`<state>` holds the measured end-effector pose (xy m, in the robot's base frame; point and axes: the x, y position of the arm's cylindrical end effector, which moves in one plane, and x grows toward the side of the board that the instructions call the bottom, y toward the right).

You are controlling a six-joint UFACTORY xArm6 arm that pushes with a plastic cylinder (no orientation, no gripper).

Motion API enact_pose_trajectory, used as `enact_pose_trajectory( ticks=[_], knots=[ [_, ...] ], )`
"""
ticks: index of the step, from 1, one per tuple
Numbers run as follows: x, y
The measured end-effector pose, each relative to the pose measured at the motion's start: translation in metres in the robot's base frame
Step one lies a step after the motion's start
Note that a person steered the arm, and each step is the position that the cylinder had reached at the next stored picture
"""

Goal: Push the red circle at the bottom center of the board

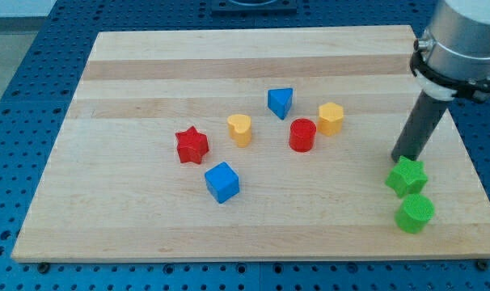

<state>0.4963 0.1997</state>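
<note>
Eight blocks sit on the board [132, 56]. Your red circle [302, 134] lies right of centre, just beside the yellow hexagon [331, 118]. Your tip [402, 157] holds nothing; it rests far right, touching the green star [407, 176], so reposition behind the circle first.

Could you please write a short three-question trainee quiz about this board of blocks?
1. True or false: my tip touches the red circle.
2. Which block is nearest my tip? A) blue cube B) green star C) red star
3. Fill in: the yellow block right of the red circle is a ____.

Key: 1 false; 2 B; 3 hexagon.
</note>
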Motion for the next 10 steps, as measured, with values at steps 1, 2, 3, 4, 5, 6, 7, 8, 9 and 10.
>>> enact_pose_trajectory(
  ticks=[1,2,3,4,5,6,7,8,9,10],
  knots=[
    [0.012,-0.001],
    [0.016,-0.001],
    [0.012,-0.001],
    [-0.029,-0.002],
    [-0.086,-0.001],
    [-0.146,-0.005],
    [-0.209,-0.015],
    [-0.256,-0.024],
    [-0.245,-0.079],
    [-0.205,-0.132]
  ],
)
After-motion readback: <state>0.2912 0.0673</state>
